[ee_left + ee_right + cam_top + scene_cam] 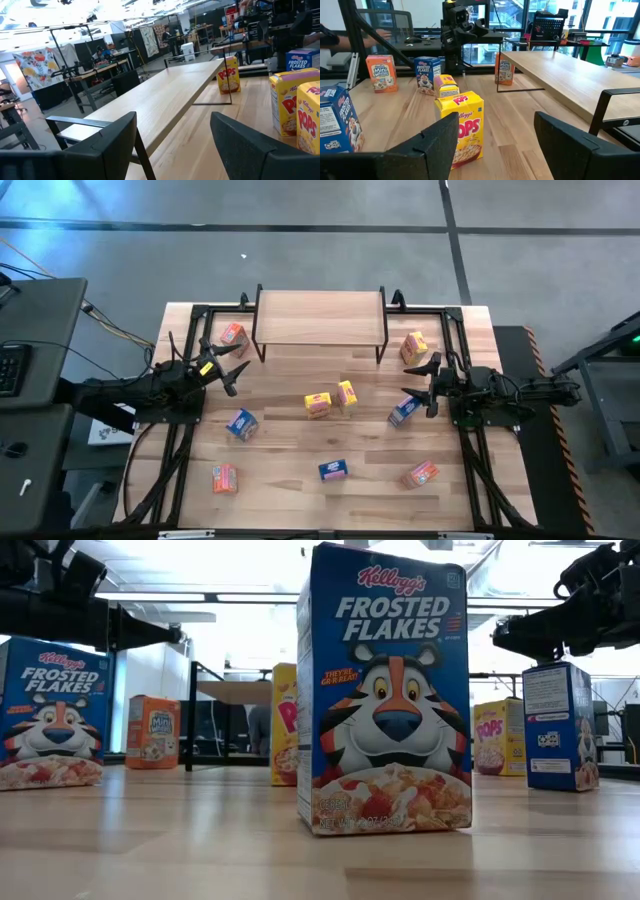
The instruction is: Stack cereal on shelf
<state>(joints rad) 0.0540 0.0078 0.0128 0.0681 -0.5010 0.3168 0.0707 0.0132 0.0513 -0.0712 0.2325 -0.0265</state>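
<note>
From above, the shelf (320,317) sits at the far edge of the slatted tabletop (290,480) with a bare wood top, so nothing is stacked yet and the whole job is left. All nine cereal boxes stand loose on the tabletop: an orange-red box (233,334) by the shelf's left leg, a yellow box (414,346) near its right leg, two yellow boxes (331,400) close together mid-table, a blue box (241,424) left of centre, a blue box (403,411) just beside the right claw (423,386), another blue box (333,470) near the front, and orange-red boxes at front left (224,477) and front right (421,474). The left claw (227,366) hangs just in front of the orange-red box by the leg, fingers parted, empty; the right claw is likewise parted and empty. Floor around is grey concrete with a desk and keyboard at left. At table height, a Frosted Flakes box (385,690) fills the middle, upright, others stand behind it, and both arms hang above them; a bright lab lies beyond. In the left wrist view, spread fingers (105,145) grip nothing, the bare shelf top runs ahead, Pops boxes (295,107) beside it, workbenches and a seated person far off. In the right wrist view, spread empty fingers (440,142), a Pops box (461,125) close ahead, the shelf bare, a person's arm at a desk behind.
</note>
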